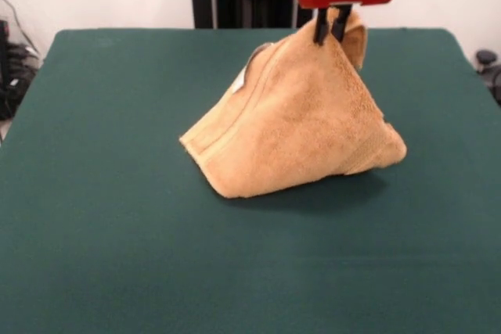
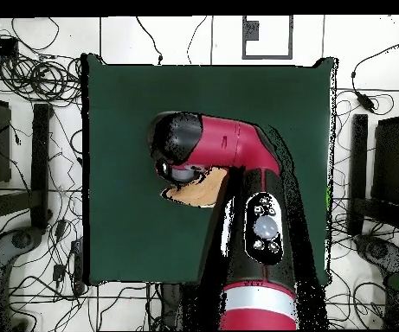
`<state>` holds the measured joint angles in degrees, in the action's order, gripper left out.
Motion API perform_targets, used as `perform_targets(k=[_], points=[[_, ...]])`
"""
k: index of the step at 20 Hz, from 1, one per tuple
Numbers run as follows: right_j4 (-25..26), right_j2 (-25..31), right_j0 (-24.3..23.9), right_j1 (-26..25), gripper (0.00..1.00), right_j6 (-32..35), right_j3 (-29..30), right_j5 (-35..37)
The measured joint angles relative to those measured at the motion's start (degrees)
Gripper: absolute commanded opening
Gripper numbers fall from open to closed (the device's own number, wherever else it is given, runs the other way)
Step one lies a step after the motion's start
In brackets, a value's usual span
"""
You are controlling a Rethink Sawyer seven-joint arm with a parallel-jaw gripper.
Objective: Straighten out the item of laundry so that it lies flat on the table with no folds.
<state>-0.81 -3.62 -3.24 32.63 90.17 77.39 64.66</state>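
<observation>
Front view shows the towel [image 1: 301,127] pulled up into a tent shape on the table [image 1: 117,232], its peak lifted and its lower edges resting on the green cloth. It stands a little toward the pedestal side of the table's middle. Woven border bands run along the lower left slope of the towel, and a small white tag [image 1: 239,80] shows on its upper left edge. A loose flap of towel folds over just behind the peak.

At the towel's peak, the gripper [image 1: 330,27] comes down at a slight tilt from the red wrist above, and its two dark fingers [image 1: 319,26] are pinched together on the fabric, clamping the raised corner. The rest of the towel hangs from that point in a broad, lightly creased slope that faces the camera, with a shadow on the table just beneath its lower edge.

In the overhead view only a small tan patch of the towel [image 2: 198,188] shows, peeking out from under the red and black arm [image 2: 237,173], which covers most of it. The arm reaches from the bottom edge up over the towel and bends above it. Around the table, beyond its edges, black cables [image 2: 29,78] lie tangled on the white floor [image 2: 133,39].
</observation>
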Motion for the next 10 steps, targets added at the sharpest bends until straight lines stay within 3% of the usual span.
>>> perform_targets(k=[10], points=[[-0.7, 0.0, 0.0, 0.0, 0.00, 0.0, -4.6, 13.6]])
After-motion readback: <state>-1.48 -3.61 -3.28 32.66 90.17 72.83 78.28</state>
